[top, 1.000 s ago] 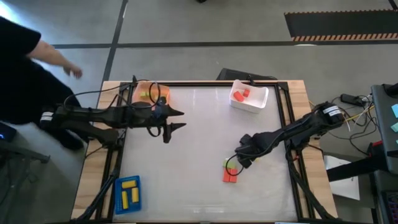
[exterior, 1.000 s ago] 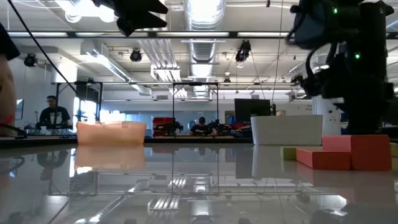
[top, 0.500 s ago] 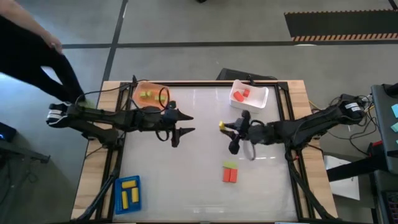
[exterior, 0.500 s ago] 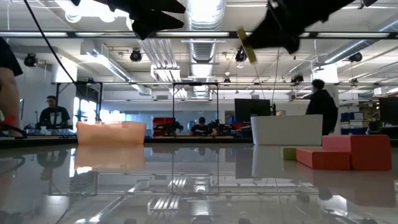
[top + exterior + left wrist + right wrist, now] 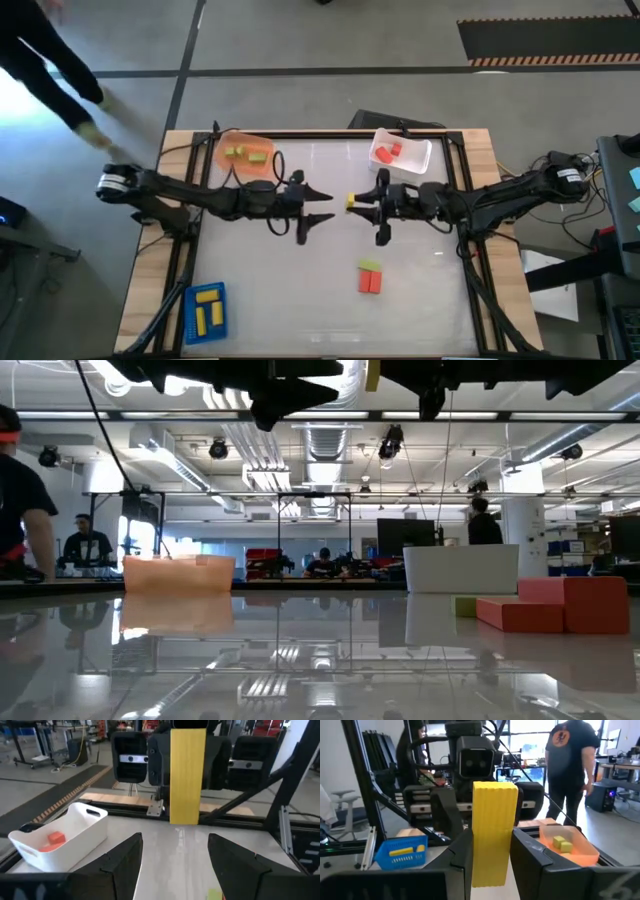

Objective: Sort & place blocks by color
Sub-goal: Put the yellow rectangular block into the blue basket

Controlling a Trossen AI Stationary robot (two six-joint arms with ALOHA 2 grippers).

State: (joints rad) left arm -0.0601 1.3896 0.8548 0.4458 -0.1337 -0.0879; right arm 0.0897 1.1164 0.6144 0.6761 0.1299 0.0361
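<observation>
Ideally the open-fingered left gripper (image 5: 322,207) closes squarely around the yellow block (image 5: 352,202), before the right gripper (image 5: 363,204) gripping it lets go.

White glossy table (image 5: 320,290) with a black frame and wooden border. Orange tray (image 5: 244,153) sits at the far left corner, with small yellow-green blocks in it. White tray (image 5: 402,155) sits at the far edge, right of centre, red blocks inside. Blue tray (image 5: 207,312) sits at the near left corner, holding yellow blocks. Lying loose on the tabletop, right of centre toward the near edge: two red blocks (image 5: 370,282) side by side, touching, with a light green block (image 5: 370,266) just on their far side, against them. From table height the red blocks (image 5: 560,605) look stacked in a step, green one (image 5: 466,605) beside them.
</observation>
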